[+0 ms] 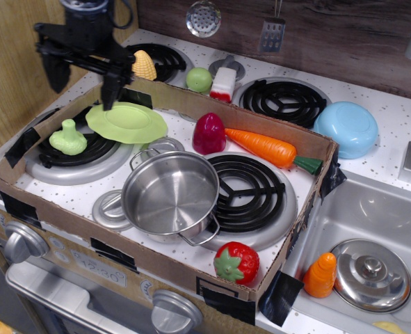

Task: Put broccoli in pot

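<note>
toy stove top point(393, 118) with a cardboard tray point(309, 142) across the front burners. upper left of frame: gripper point(82, 80) hangs with fingers spread, grasping nothing. below it, left of frame, the broccoli point(68, 138) sits on the left burner beside a green plate point(126, 122). centre: the pot point(169, 193), upright, empty.

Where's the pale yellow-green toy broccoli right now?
The pale yellow-green toy broccoli sits on the front-left black burner inside the cardboard box, left of the light green plate, below the open gripper.
</note>
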